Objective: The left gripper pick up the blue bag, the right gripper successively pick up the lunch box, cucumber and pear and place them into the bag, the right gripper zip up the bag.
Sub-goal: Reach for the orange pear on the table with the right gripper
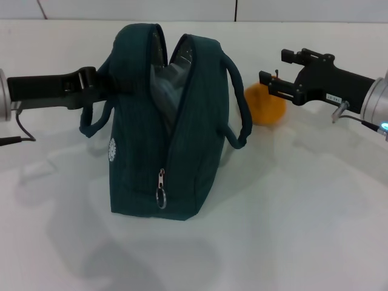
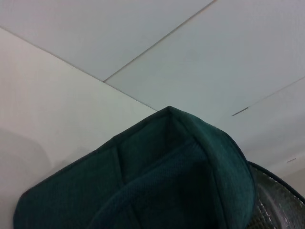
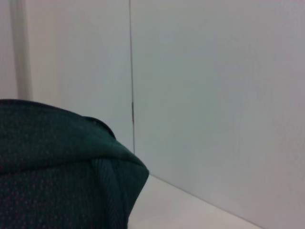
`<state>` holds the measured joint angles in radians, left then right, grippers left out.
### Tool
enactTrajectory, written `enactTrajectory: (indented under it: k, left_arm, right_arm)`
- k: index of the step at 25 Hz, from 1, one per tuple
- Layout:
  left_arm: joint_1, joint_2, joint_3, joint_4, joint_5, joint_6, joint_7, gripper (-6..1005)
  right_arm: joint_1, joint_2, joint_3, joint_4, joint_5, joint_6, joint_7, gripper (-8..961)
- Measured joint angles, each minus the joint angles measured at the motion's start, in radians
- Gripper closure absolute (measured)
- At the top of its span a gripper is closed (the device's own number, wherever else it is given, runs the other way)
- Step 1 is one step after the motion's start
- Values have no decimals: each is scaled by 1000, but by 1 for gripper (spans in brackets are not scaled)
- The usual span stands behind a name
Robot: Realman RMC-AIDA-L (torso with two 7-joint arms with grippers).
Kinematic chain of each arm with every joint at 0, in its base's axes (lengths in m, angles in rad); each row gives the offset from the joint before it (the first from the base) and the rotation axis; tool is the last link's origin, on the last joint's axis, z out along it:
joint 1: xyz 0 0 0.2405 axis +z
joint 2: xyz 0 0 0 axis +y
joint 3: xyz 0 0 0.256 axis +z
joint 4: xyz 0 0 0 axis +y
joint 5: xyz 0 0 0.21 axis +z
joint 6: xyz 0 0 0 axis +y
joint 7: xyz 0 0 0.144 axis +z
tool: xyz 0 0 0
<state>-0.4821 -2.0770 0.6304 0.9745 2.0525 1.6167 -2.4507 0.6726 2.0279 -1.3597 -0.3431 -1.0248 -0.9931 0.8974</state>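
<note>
The blue bag (image 1: pixel 167 127) stands upright at the table's middle, its top unzipped and silver lining (image 1: pixel 160 85) showing. My left gripper (image 1: pixel 97 82) reaches in from the left and is shut on the bag's upper left side by a handle. The pear (image 1: pixel 267 104), orange-yellow, lies behind the bag's right handle. My right gripper (image 1: pixel 274 68) hovers open just above and right of the pear, empty. Bag fabric fills the lower left wrist view (image 2: pixel 167 181) and the lower corner of the right wrist view (image 3: pixel 57 167). The lunch box and the cucumber are hidden.
The white table (image 1: pixel 291 218) spreads in front of and right of the bag. A ring zip pull (image 1: pixel 160 195) hangs low on the bag's near end. A white panelled wall (image 1: pixel 182 9) runs along the back.
</note>
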Motion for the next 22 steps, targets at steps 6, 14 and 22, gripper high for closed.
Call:
enactTrajectory:
  k: [6,14,22]
  left_arm:
    - [-3,0,0,-11,0,0,3,915]
    - [-3,0,0,-11,0,0,4,915]
    - [-3,0,0,-11,0,1,4,914]
  right_arm:
    - [6,0,-2,7,8,19,0,272]
    - [12,0,-4,13,8,22,5,443]
    - [43,0,-4,53,1,25,3,762]
